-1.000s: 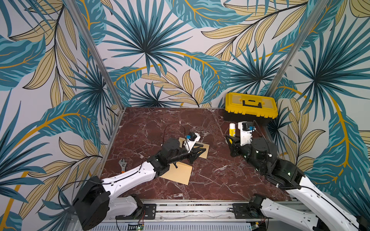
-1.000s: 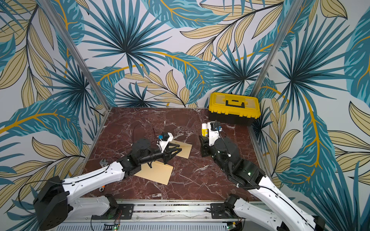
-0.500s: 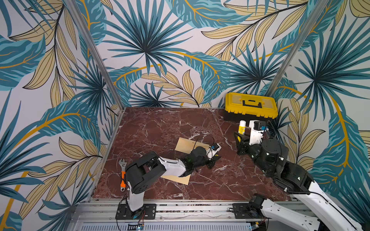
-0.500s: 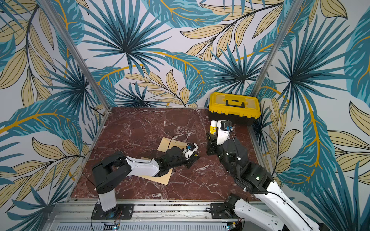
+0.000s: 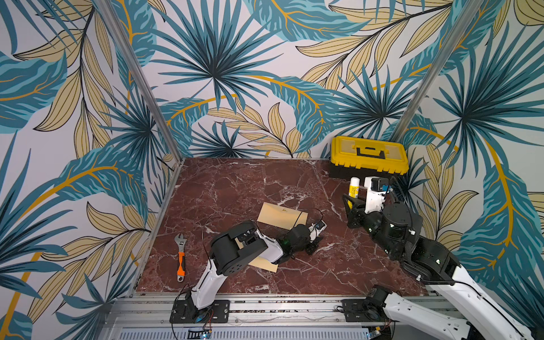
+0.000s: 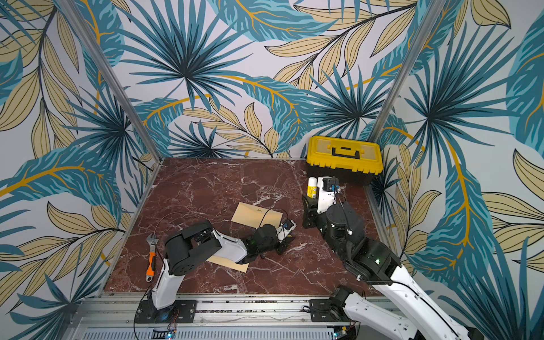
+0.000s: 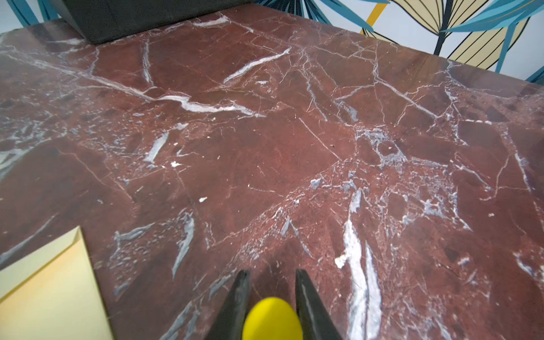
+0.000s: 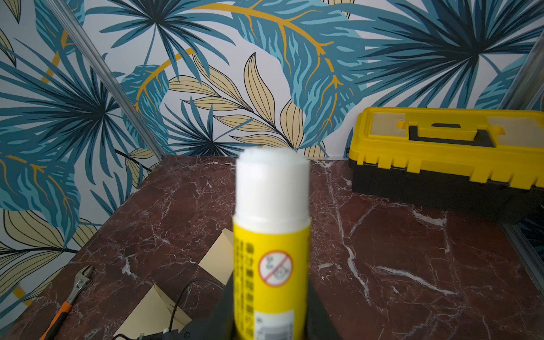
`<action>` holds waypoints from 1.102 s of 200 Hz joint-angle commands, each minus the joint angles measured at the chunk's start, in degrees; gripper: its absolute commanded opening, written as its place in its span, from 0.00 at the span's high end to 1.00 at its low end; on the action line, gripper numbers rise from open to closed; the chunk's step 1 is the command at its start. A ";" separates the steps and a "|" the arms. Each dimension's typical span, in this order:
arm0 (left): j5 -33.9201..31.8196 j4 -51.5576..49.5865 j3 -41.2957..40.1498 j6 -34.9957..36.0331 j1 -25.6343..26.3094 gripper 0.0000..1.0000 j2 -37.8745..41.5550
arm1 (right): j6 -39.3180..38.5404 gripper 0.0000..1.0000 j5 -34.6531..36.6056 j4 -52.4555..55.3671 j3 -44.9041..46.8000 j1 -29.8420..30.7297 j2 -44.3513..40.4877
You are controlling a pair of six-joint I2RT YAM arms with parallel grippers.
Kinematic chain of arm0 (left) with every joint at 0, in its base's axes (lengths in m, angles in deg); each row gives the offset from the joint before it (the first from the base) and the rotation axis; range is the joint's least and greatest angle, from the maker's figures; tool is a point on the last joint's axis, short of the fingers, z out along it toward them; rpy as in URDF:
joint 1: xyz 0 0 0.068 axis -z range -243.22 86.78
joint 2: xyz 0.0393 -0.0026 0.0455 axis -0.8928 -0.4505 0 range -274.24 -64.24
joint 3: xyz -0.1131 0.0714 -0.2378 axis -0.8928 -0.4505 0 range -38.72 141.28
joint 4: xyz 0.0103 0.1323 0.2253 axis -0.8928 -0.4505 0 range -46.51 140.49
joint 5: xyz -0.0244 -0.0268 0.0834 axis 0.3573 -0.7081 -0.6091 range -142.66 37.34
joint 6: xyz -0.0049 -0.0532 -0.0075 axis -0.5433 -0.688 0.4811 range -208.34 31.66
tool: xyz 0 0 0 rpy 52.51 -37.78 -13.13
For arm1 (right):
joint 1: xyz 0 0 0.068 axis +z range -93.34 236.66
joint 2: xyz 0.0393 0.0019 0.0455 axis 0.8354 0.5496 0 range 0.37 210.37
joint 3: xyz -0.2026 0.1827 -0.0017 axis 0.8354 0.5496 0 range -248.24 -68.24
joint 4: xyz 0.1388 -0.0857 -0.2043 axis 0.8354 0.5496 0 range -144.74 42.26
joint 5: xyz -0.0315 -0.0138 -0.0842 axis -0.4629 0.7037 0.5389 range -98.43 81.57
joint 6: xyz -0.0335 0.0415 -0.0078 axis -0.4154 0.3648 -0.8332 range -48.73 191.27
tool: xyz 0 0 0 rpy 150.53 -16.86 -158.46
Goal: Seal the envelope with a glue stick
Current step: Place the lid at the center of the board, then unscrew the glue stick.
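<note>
1. Right gripper (image 8: 272, 297): clenched on the glue stick (image 8: 272, 235). The stick is upright, uncapped, white tip uppermost.
2. In both top views the glue stick (image 5: 354, 188) is right of centre, just in front of the yellow-lidded toolbox (image 5: 369, 156) at the upper right of the marble table (image 5: 235, 182).
3. Label, right wrist view: yellow ground and a red crossed-out circle. A column of small black characters is too blurred to read. A white barcode patch sits at the base, cut off by the frame edge. The brand cannot be read.
4. Left gripper (image 7: 272, 276): grasping a yellow cap (image 7: 272, 319) between its black fingers. In a top view it sits low over the table near centre (image 5: 315, 243).
5. Two envelopes: tan, flat on the table at centre. The left arm lies across the nearer one and hides much of it. A small mark on the farther one is too small to read.
6. Wrench (image 5: 180, 256): orange handle, lower left of the table, well apart from the envelopes.
</note>
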State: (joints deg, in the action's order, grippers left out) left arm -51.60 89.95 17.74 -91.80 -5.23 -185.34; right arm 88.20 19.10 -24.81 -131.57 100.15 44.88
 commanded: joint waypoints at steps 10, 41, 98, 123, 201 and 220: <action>0.08 0.95 1.14 -0.61 0.10 0.71 0.36 | 0.86 1.00 -1.16 -0.23 -0.94 -0.24 0.50; -0.32 1.41 -0.33 -0.78 0.17 0.57 2.53 | 1.02 1.00 -1.73 -0.23 -0.96 -0.20 0.92; -0.92 -2.31 -2.72 -1.18 0.03 0.52 13.03 | 0.75 1.00 -5.35 -1.12 -1.02 -0.21 1.19; -0.18 -7.89 -1.86 -4.14 -1.37 0.52 20.15 | -0.18 1.00 -10.77 -5.30 0.92 -0.17 0.81; 15.88 -13.81 -3.03 -11.96 -11.66 0.51 43.50 | -3.77 1.00 -36.93 -22.63 4.00 -0.19 1.63; 21.11 -13.68 -3.10 -13.88 -14.68 0.49 49.01 | -4.58 1.00 -41.38 -25.35 4.27 -0.19 1.82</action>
State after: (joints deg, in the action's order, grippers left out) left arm -39.01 77.88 15.10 -102.31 -17.16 -142.17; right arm 85.82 -12.72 -42.32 -128.42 100.12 46.74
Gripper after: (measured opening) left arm 0.497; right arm 0.270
